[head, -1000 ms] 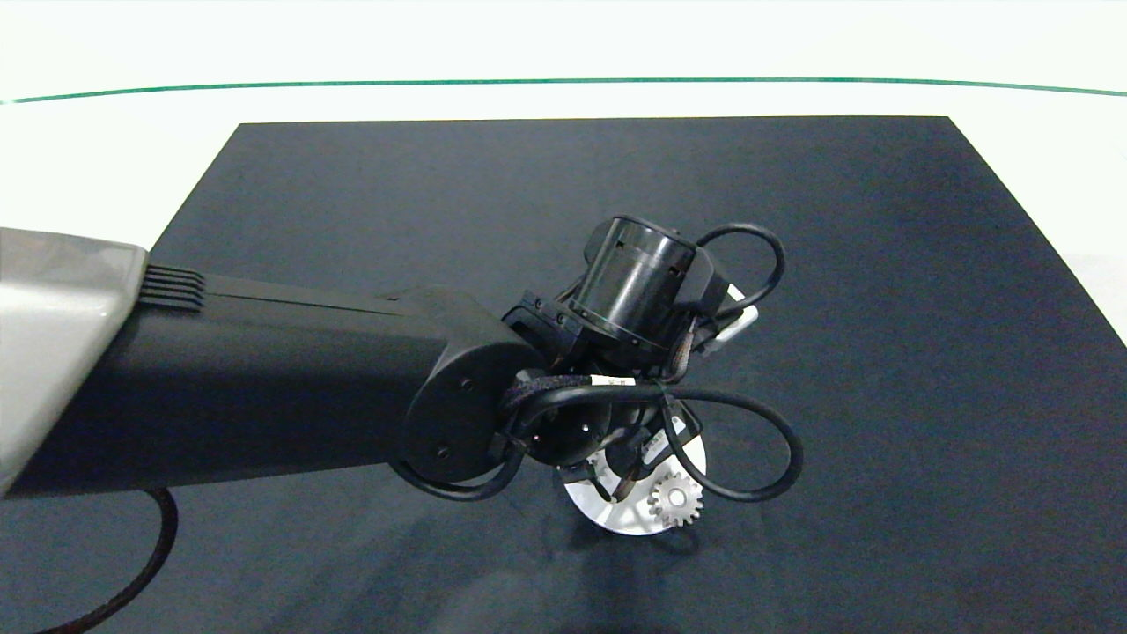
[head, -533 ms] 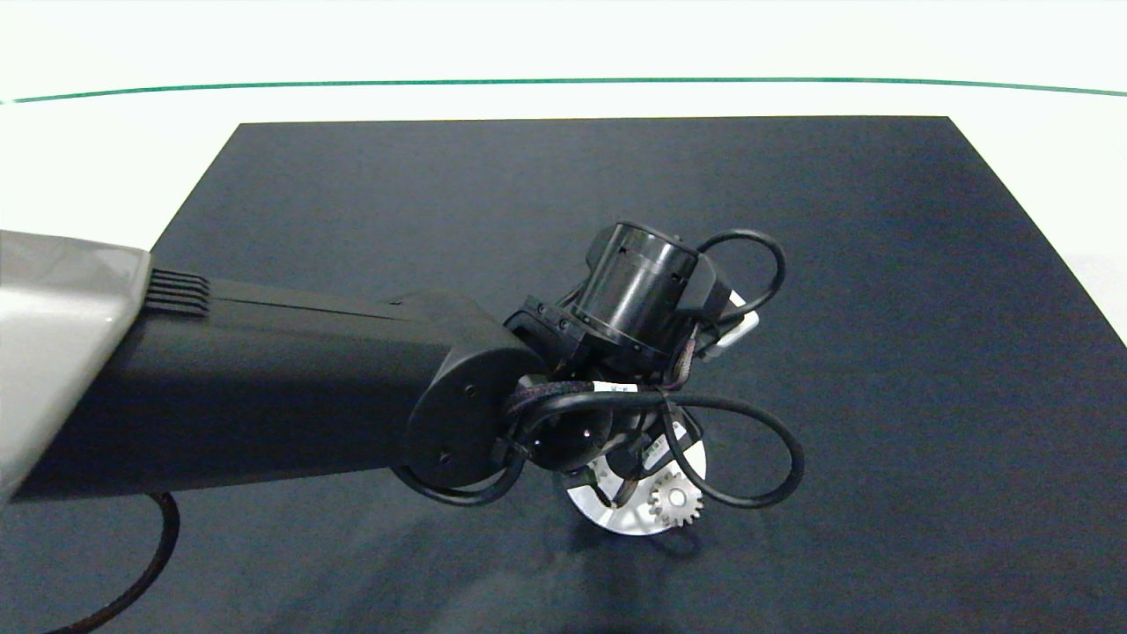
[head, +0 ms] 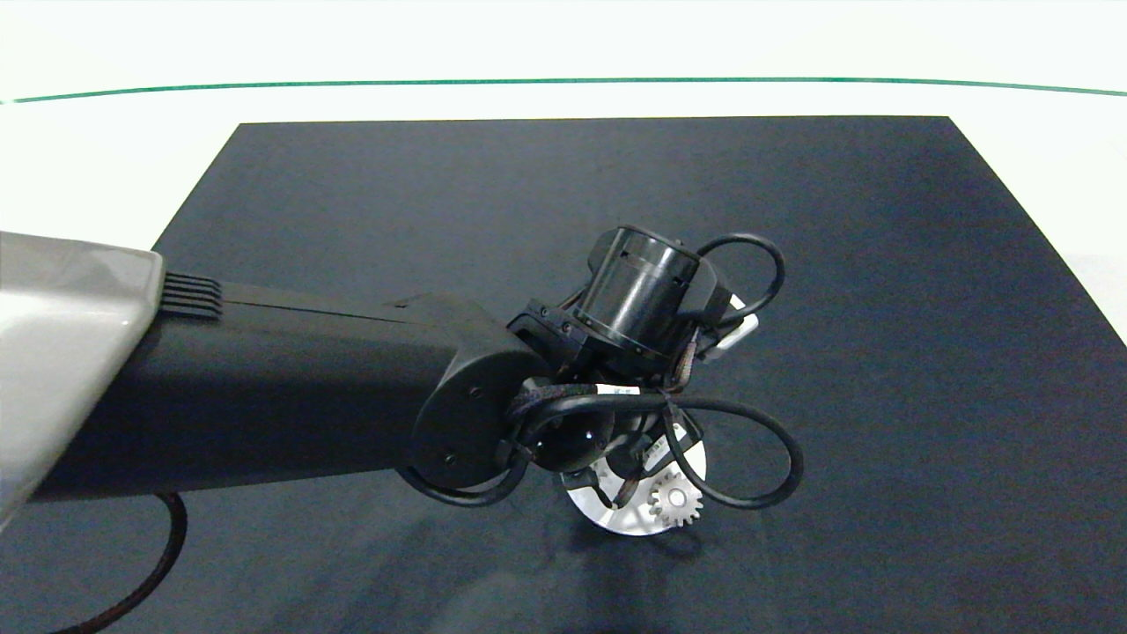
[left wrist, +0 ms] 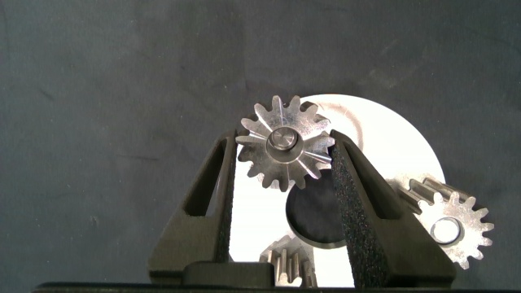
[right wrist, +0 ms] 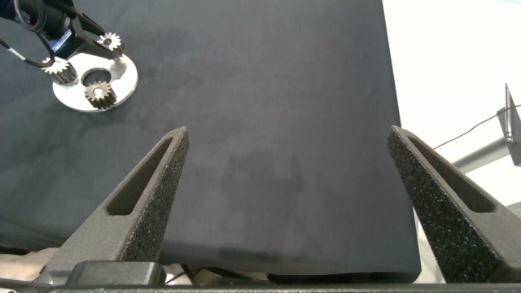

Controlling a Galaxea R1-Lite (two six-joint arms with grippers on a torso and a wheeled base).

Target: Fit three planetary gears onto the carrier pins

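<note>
Left wrist view: left claw (left wrist: 285, 163) pinches one planetary gear (left wrist: 285, 145) by its teeth, one grey finger (left wrist: 358, 195) on each side. A round pin end shows in the gear's centre hole, so the gear sits on a carrier pin, or is at least centred over it; I cannot tell whether it is pushed fully down. The gear is at the rim of the white disc (left wrist: 383, 138), beside the disc's large centre hole.

A second gear (left wrist: 450, 221) lies flat on the disc with its pin showing through the bore; it looks seated. A third gear (left wrist: 286, 262) is partly cut off between the fingers, near the centre hole; its seating cannot be judged from here.

Right wrist view: right claw (right wrist: 289, 203) is spread wide and empty, held well apart from the work over the dark mat (right wrist: 244, 98). From far off, the disc (right wrist: 122, 85) shows three gears on or over it.

Head view: the left arm (head: 264, 396) comes in over the counter (head: 88, 158) and covers most of the disc (head: 634, 519); only one gear (head: 675, 502) is plain.

Progress, as judged: at least one gear installed, probably two; the last is at its pin, not yet let go. Left to do: confirm it is down, spread the fingers, lift clear.
</note>
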